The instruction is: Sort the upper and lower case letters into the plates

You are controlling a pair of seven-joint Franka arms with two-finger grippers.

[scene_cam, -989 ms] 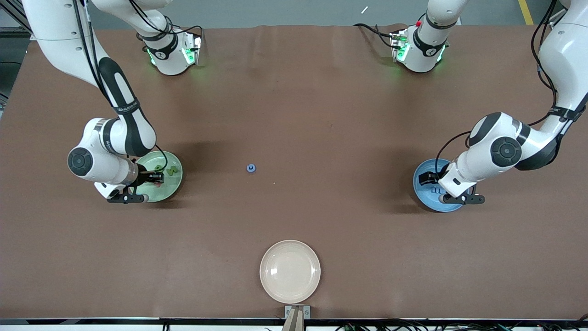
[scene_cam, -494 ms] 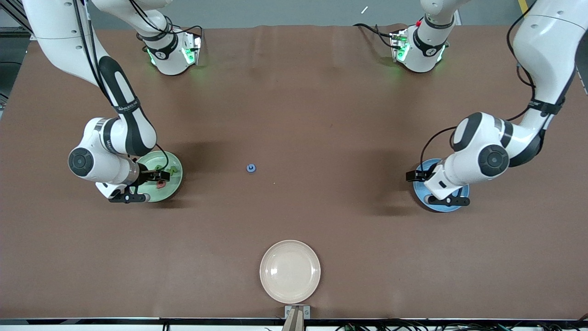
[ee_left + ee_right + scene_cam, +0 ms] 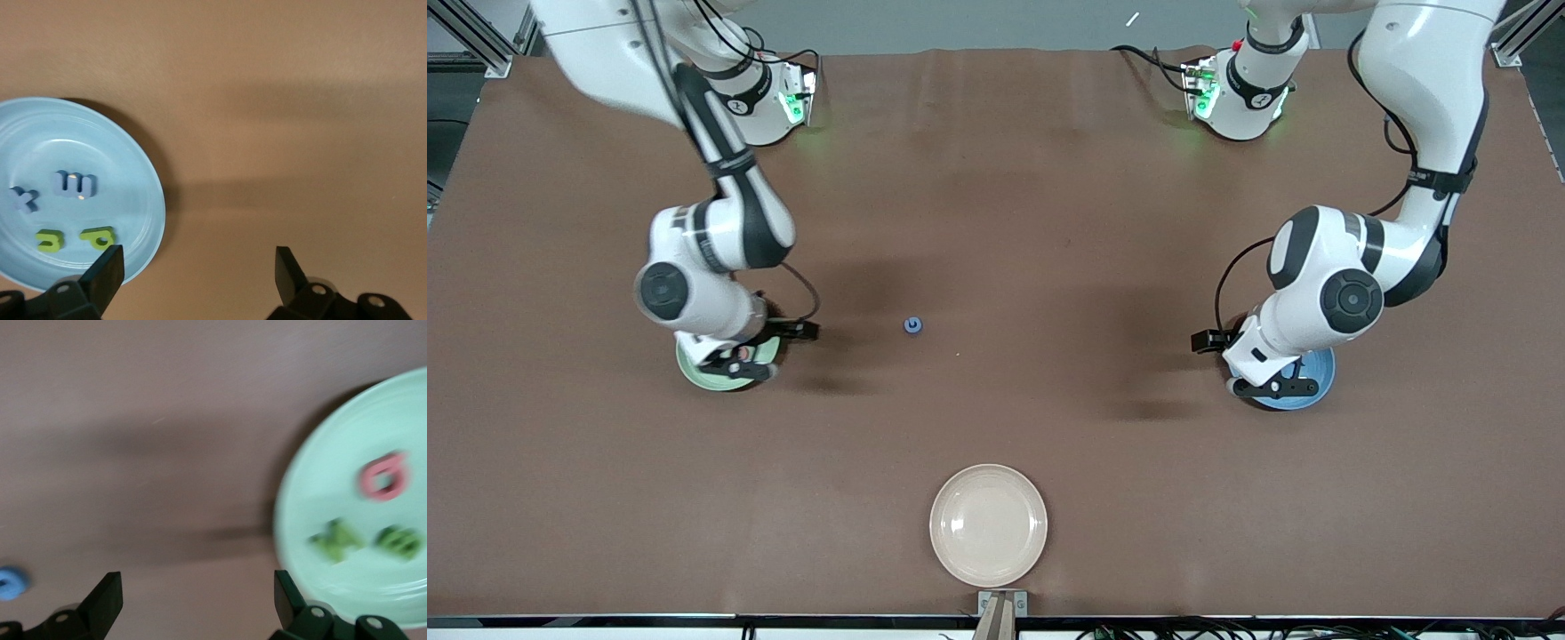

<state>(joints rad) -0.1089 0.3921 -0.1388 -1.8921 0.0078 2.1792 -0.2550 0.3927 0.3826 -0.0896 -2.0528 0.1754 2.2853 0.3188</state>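
Both pincers apart, empty. Blue letter (image 3: 912, 324) left at 3 o'clock from mint plate (image 3: 698, 373); could skid if right gripper (image 3: 193, 600) clips it.

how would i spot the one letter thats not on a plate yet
Start at the brown table and look to its middle, between the mint green plate at the right arm's end and the blue plate at the left arm's end. The small blue letter lies alone on the bare cloth there, farther from the camera than the cream plate. Every other letter sits in a plate.
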